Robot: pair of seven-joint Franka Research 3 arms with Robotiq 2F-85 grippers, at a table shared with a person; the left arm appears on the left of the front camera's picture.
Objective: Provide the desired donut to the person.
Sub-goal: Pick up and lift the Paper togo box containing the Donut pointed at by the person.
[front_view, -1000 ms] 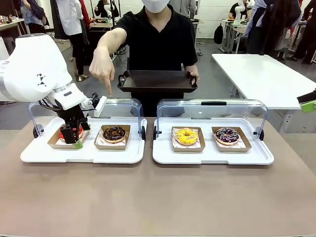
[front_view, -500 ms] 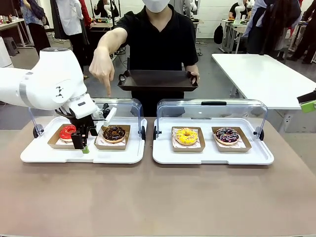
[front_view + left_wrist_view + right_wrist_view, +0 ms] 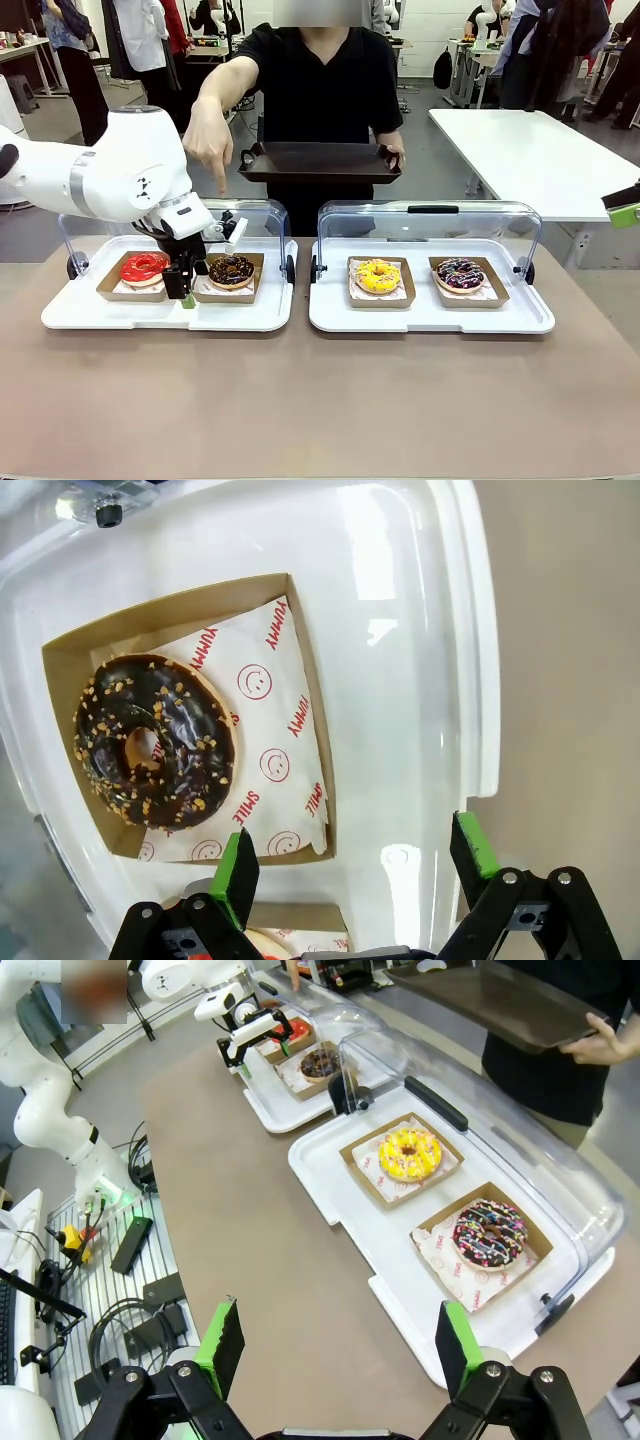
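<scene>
Plainly, your left pincer (image 3: 354, 858) hung wide and empty just beside the chocolate donut (image 3: 155, 742) the person's hand (image 3: 205, 140) pointed at, and since it looked soft, light and sticky-glazed, the rim of its stiffer cardboard tray (image 3: 110, 638) seemed your safer hold.

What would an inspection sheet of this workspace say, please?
surface: brown table carrying left tray and right tray, clear lids raised.
job's things: red donut, chocolate donut in left tray; yellow donut, sprinkled donut in right tray; person's hand points down toward left tray, other hand holds dark tray.
clutter: nothing seen.
grippers: left gripper open, over left tray beside chocolate donut; right gripper open, high above table.
cables: leads on wire rack beside table.
surroundings: white table, bystanders.
</scene>
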